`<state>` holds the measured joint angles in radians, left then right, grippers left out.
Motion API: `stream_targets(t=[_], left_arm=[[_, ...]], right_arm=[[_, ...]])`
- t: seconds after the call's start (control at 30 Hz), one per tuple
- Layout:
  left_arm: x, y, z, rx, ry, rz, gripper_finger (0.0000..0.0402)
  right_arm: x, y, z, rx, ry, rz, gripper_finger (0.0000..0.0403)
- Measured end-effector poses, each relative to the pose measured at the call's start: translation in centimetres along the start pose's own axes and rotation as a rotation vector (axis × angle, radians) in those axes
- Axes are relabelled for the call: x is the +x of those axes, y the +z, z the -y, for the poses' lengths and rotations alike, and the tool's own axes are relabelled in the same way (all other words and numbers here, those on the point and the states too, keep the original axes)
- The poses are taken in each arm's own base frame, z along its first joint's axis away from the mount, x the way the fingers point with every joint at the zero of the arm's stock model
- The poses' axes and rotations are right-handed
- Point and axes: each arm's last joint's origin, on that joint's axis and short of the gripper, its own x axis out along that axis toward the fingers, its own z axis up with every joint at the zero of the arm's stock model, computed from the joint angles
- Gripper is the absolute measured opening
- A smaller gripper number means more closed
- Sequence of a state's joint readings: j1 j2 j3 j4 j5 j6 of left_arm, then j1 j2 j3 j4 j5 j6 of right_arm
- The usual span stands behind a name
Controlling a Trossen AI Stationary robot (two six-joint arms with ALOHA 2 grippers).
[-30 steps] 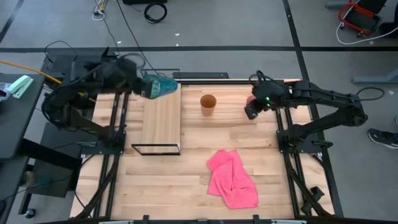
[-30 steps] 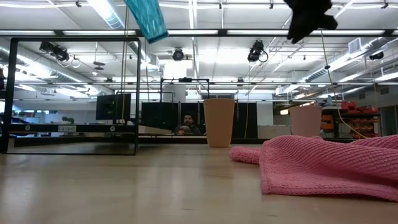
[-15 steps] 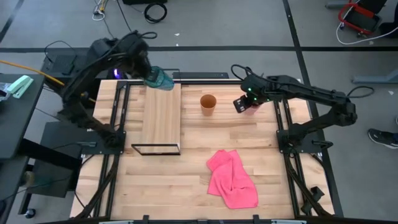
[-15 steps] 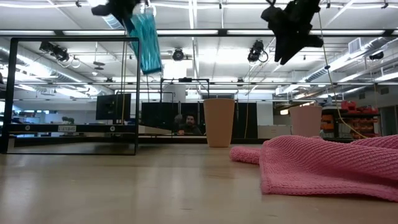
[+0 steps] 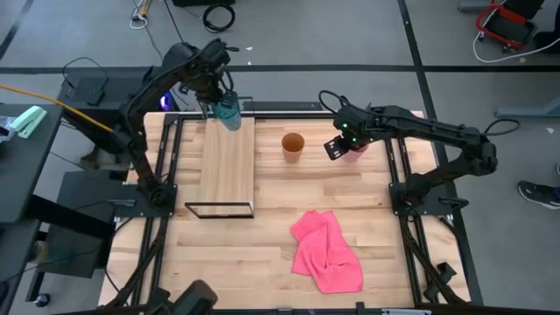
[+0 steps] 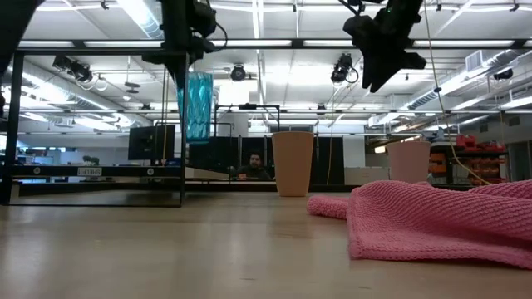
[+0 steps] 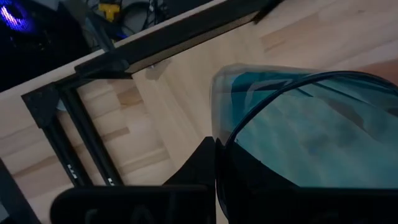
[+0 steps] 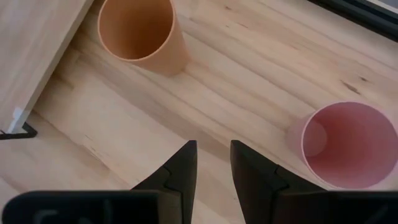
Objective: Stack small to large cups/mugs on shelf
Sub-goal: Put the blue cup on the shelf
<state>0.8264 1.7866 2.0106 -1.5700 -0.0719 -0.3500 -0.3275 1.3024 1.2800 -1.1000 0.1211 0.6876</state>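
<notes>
My left gripper [image 5: 221, 98] is shut on the tall teal cup [image 5: 227, 112], which it holds upright over the far end of the shelf [image 5: 229, 166]. In the low view the teal cup [image 6: 198, 106] hangs behind the shelf's black wire frame [image 6: 183, 124]. I cannot tell whether its base touches the board. The orange cup [image 5: 293, 145] and the small pink cup [image 5: 359, 146] stand on their bases on the tabletop. My right gripper [image 8: 213, 162] hovers open above the table between them, closer to the pink cup [image 8: 348, 143]. My left gripper holds the teal cup by its rim [image 7: 225, 142], coming from above and pointing down. One finger [image 7: 202, 165] lies outside the wall, and the other seems to sit inside the cup. The cup hangs upright below the fingers.
A crumpled pink cloth [image 5: 326, 251] lies on the near right part of the tabletop and fills the foreground of the low view. The orange cup [image 8: 138, 34] stands just right of the shelf. Bare wood stretches between the cups and the cloth. A person [image 6: 253, 166] sits far behind the table.
My left gripper has swung toward the far edge and come down. It has turned the teal cup from lying tilted to upright over the shelf's far end. My right gripper has moved left and lower, from above the pink cup toward the gap beside the orange cup.
</notes>
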Motion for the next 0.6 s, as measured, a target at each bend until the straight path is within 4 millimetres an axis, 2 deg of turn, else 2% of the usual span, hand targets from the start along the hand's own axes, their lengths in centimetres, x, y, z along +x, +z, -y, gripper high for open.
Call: stream_targets(t=[0.23, 0.37, 0.6], left_arm=[[1.4, 0.7, -1.3, -0.038, 0.025, -0.04, 0.0012], [2.8, 0.6, -2.0, -0.047, 0.049, -0.095, 0.0012], [4.5, 0.1, -2.1, -0.033, 0.067, -0.166, 0.0012]], right_arm=[[-0.3, -0.1, 0.2, 0.0, 0.001, 0.001, 0.0104], [-0.3, -0.1, 0.2, 0.0, 0.001, 0.001, 0.0104], [-0.3, 0.0, 0.3, 0.002, -0.002, 0.003, 0.0104]])
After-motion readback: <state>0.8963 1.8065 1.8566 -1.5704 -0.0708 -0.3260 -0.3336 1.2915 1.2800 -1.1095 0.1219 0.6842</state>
